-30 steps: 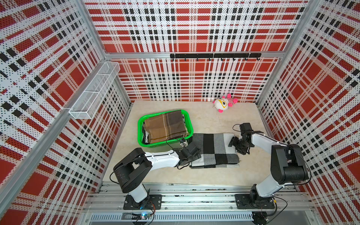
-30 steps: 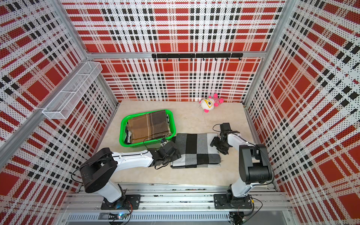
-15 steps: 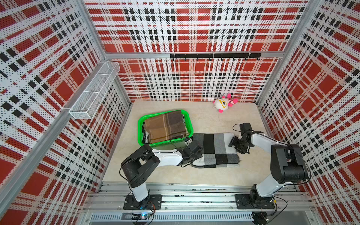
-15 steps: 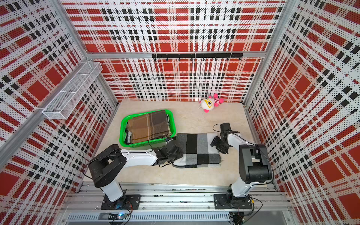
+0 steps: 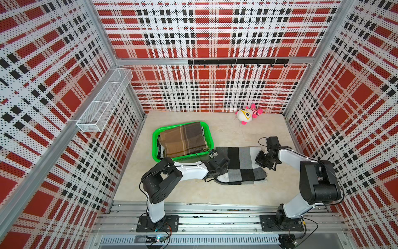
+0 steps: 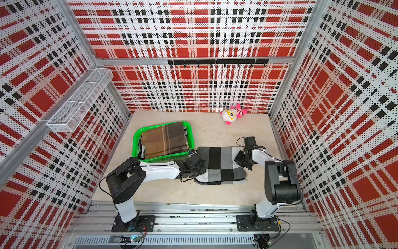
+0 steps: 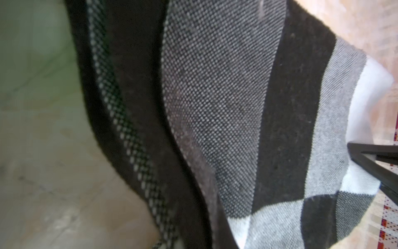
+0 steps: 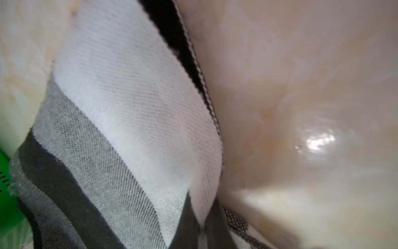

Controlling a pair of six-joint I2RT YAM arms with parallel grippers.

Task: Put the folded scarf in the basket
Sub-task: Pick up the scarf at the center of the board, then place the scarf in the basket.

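Barely started tbh: my left pincer (image 5: 224, 169) and right pincer (image 5: 259, 160) are pinched shut on opposite ends of the checked scarf (image 5: 240, 166), lying on the surface (image 5: 193, 190) mid-frame just right of the green basket (image 5: 155, 148), so the lift and drop-in are both left.

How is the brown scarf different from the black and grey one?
The brown scarf has thin plaid lines; the checked scarf has big black, grey and white blocks. The brown scarf lies in the green basket; the checked scarf lies on the table. The left hand and right hand pinch the checked scarf; neither touches the brown scarf. Both are folded.
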